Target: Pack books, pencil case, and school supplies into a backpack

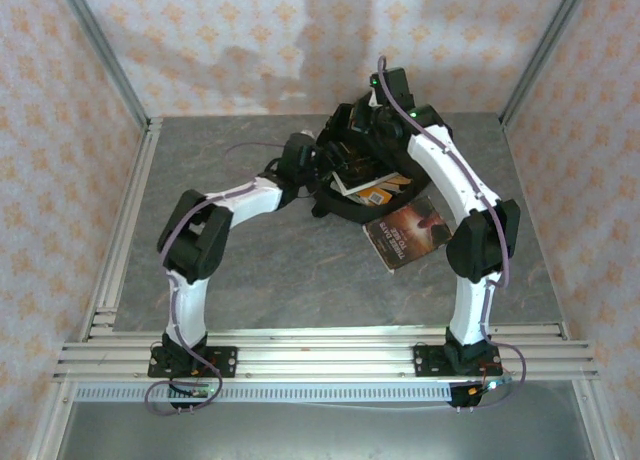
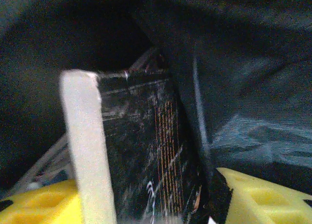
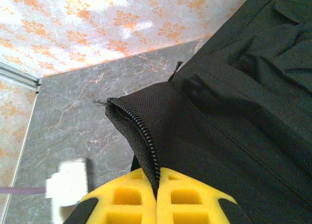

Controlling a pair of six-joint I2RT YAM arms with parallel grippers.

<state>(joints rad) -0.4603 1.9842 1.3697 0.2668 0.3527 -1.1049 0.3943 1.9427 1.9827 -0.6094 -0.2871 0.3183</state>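
Note:
The black backpack lies at the back middle of the table, mouth toward the arms. My left gripper is inside it, jaws open. Between its yellow fingers stands a black-covered book with a pale page edge; a dark gap separates it from the right finger. My right gripper is shut on the backpack's zip edge, holding the fabric up. An orange-and-white book shows in the mouth. A dark brown book lies on the table just in front. The pencil case and school supplies are out of view.
Grey marbled tabletop with aluminium rails along the left and near edges. Patterned walls close the back and sides. A thin purple cable runs from my left gripper, left of the backpack. The white block beyond my right fingers is part of my left gripper.

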